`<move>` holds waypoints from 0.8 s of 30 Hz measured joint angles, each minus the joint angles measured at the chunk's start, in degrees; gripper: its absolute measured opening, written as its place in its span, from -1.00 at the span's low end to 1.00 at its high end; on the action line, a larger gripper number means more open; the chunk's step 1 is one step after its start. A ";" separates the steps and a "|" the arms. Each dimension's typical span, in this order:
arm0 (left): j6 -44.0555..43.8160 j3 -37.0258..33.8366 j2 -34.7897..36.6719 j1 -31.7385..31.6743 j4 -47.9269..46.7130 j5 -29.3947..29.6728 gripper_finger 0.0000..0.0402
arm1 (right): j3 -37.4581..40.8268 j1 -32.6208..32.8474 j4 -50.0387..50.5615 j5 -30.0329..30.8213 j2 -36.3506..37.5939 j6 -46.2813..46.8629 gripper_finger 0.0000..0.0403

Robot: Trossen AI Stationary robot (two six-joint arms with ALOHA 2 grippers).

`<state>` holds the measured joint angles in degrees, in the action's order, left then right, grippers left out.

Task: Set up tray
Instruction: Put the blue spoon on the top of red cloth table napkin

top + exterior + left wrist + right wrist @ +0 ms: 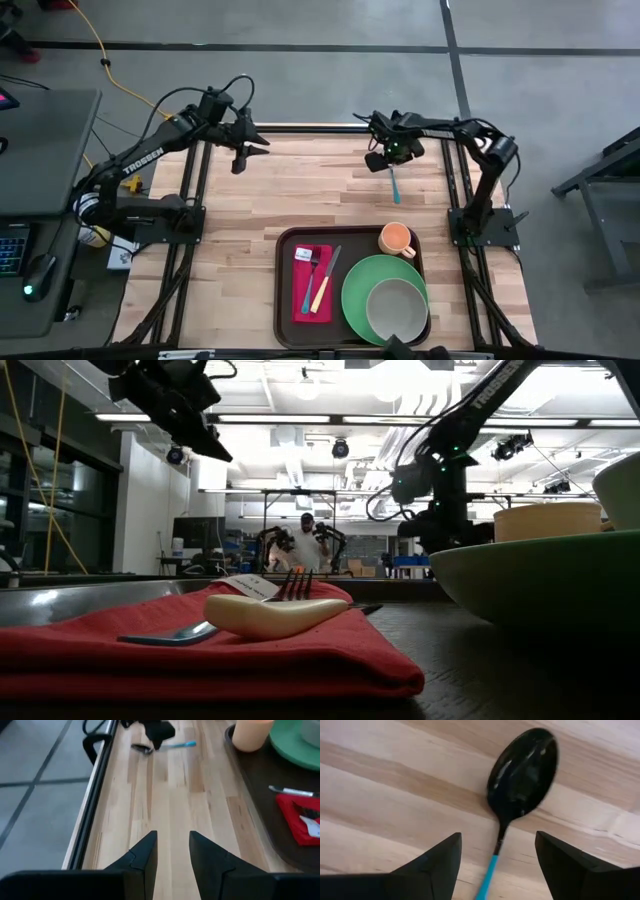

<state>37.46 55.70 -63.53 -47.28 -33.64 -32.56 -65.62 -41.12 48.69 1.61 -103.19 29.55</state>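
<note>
The dark brown tray (283, 290) sits at the table's near edge. It holds a red napkin (311, 283) with a fork and a cream-handled knife (270, 615), a green plate (355, 295) with a bowl (395, 308), and an orange cup (396, 239). A spoon (522, 770) with a dark bowl and a blue handle (395, 186) lies flat on the wood beyond the tray. My right gripper (497, 845) is open just above it, fingers on either side of the neck, apart from it. My left gripper (172, 845) is open, raised near the far left corner (245, 150).
Bare wood stretches between the tray (250, 785) and the far edge, with the spoon (165, 746) the only loose thing on it. Black frame rails (195, 200) run along the table's left and right sides. A person stands far back in the room (305, 545).
</note>
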 joint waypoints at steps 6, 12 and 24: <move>2.39 0.00 0.07 -5.13 -3.61 -1.54 -0.30 | -2.12 0.98 3.49 1.74 -1.47 2.57 0.15; 3.44 0.00 0.07 -7.99 -3.67 -4.38 -0.30 | -0.77 2.90 1.88 1.06 -1.47 6.12 0.15; 5.77 0.00 0.07 -8.97 -3.47 -5.64 -0.30 | 4.81 4.23 -5.13 -1.66 -1.08 10.52 0.15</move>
<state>43.23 55.70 -63.46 -56.25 -37.11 -38.20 -60.82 -36.89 43.56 -0.05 -104.27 40.07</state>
